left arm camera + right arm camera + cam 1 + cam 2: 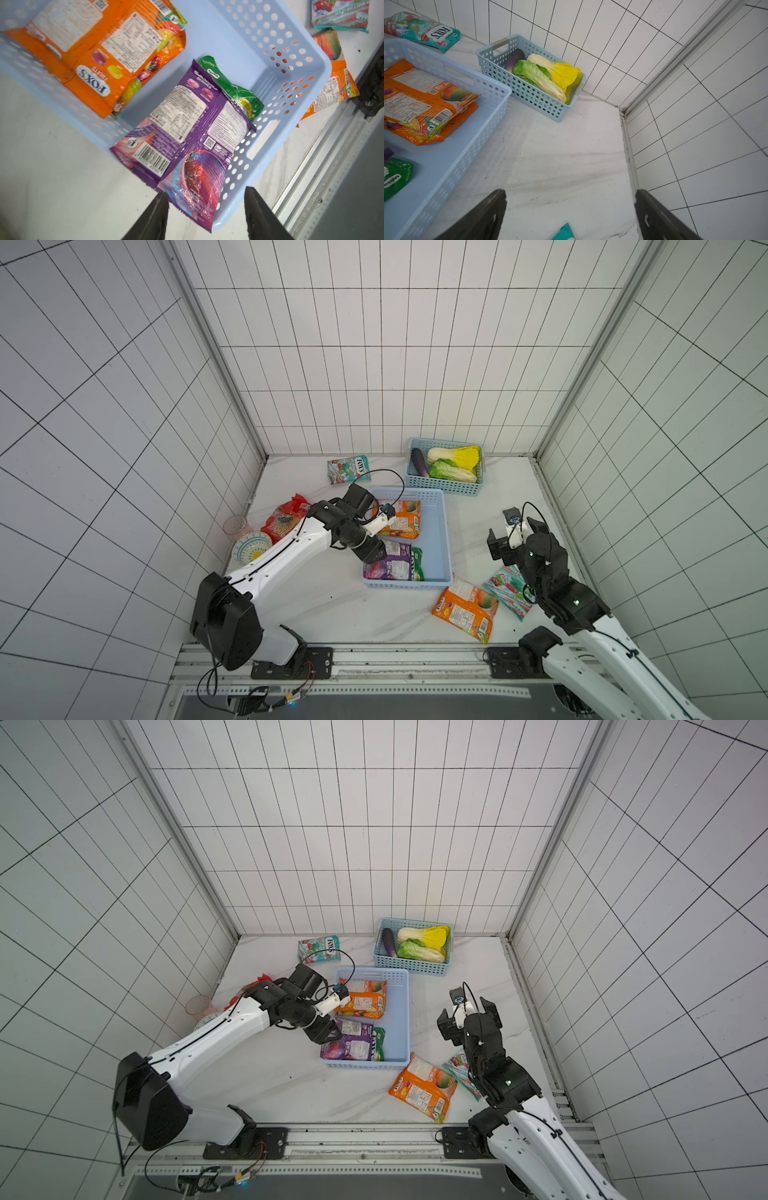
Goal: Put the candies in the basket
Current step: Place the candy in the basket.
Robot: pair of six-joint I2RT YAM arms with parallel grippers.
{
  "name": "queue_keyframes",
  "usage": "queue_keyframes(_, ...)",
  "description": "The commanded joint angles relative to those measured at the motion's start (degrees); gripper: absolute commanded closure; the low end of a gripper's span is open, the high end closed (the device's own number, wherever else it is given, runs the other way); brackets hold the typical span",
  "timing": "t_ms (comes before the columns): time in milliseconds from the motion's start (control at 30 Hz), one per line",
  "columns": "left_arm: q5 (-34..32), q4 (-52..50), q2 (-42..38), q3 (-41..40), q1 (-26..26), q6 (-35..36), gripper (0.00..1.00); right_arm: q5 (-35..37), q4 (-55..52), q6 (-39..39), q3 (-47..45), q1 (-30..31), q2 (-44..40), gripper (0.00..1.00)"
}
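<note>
The task is sitting roughly at its midpoint. Inside the basket (pixel 434 539), a stacked orange pair (pixel 401 518) is lying at the far end. At the near end a purple bag (pixel 187 124) is overlapping a green bag (pixel 234 93), its lower edge riding up against the basket's wall.

The left hand (pixel 205 191) is hovering just over the purple bag with its fingers apart, clamping nothing (the bag's corner is lying between them, seemingly untouched). The right hand (pixel 571 193) is hanging wide apart and empty above bare desk (pixel 560 145) beside the basket.

Four candies are waiting outside:
- a far teal bag (pixel 348 468) by the back wall
- a red bag (pixel 286 516) at the left
- a loose orange bag (pixel 465 608) near the front
- a near teal bag (pixel 507 589) partly under the right arm
</note>
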Motion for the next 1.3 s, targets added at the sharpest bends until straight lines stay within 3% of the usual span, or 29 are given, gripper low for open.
queue_keyframes(0, 1.08, 2.34, -2.93, -1.05, 3.09, -1.63, 0.39, -3.33, 1.24, 0.40, -0.91, -0.69, -0.11, 0.01)
queue_keyframes(167, 4.28, 5.18, -7.52, -5.45, 8.11, -2.92, 0.31, -9.91, 1.35, 1.73, -0.88, -0.67, 0.34, 0.01)
queue_keyframes(433, 8.31, 8.70, -15.70, -10.51, 19.10, -5.71, 0.18, -20.13, -2.84, 8.01, 4.97, 0.77, 8.31, 0.04)
queue_keyframes(633, 7.38, 12.80, -20.25, -13.13, 27.25, -7.91, 0.12, -20.28, -8.06, 19.17, 12.97, 5.39, 18.99, 0.08)
queue_keyframes(867, 4.35, 14.22, -21.63, -12.66, 28.36, -8.10, 0.11, -25.10, -9.54, 29.67, 22.56, 11.48, 33.86, 0.15)
queue_keyframes(1067, 2.53, 14.27, -22.58, -12.47, 28.10, -7.77, 0.10, -25.98, -9.30, 31.67, 28.53, 17.45, 44.96, 0.15)
queue_keyframes(1267, 0.83, 14.32, -23.19, -12.42, 27.74, -7.58, 0.06, -29.81, -10.47, 35.12, 30.13, 17.96, 54.04, 0.14)
